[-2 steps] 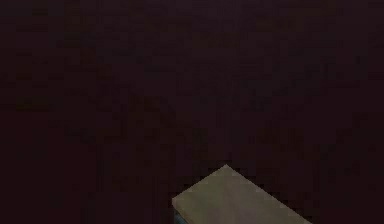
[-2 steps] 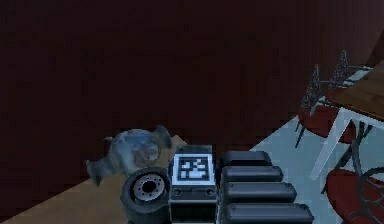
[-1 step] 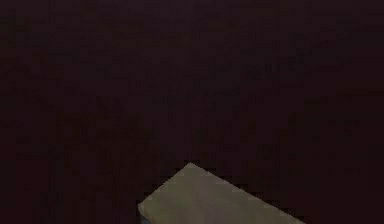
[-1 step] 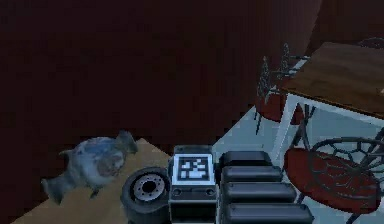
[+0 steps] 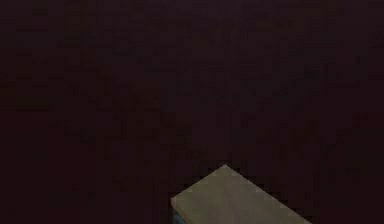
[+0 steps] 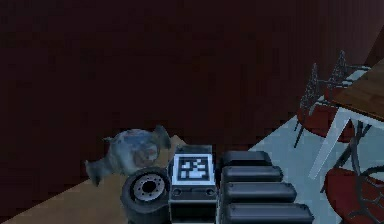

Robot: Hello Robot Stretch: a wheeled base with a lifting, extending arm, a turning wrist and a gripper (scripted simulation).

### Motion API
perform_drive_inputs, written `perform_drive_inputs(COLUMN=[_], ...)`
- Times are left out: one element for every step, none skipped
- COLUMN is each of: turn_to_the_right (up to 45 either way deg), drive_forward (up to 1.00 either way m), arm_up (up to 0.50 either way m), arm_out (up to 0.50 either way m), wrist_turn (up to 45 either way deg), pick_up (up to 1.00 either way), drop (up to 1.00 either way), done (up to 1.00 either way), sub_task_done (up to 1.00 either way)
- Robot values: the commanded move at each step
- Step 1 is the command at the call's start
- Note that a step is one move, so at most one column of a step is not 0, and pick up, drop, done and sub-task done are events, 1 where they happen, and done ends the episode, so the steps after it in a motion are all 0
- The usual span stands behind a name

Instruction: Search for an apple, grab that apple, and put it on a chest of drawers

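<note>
Arm lies retracted, arm side view lower centre; gripper at its left. Jaw state and load: cannot tell. Pale block cut off, forward view bottom.

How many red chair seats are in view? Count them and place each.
3. Two red seats lie left of the table in the arm side view's right; a third at its bottom right corner. The table may hide more.

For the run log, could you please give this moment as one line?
gripper: hold unclear | grey blob near it | red chairs at table
</note>
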Motion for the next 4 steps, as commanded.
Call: perform_drive_inputs(turn_to_the_right=[0.0, 0.0, 0.0, 0.0], drive_forward=[0.0, 0.0, 0.0, 0.0], arm_up=[0.0, 0.0, -0.08, -0.32], arm_out=[0.28, 0.0, 0.0, 0.0], wrist_turn=[0.0, 39.0, 0.0, 0.0], pick_up=[0.0, 0.0, 0.0, 0.0], drop=[0.0, 0.0, 0.0, 0.0], done=[0.0, 0.0, 0.0, 0.0], sub_task_done=[0.0, 0.0, 0.0, 0.0])
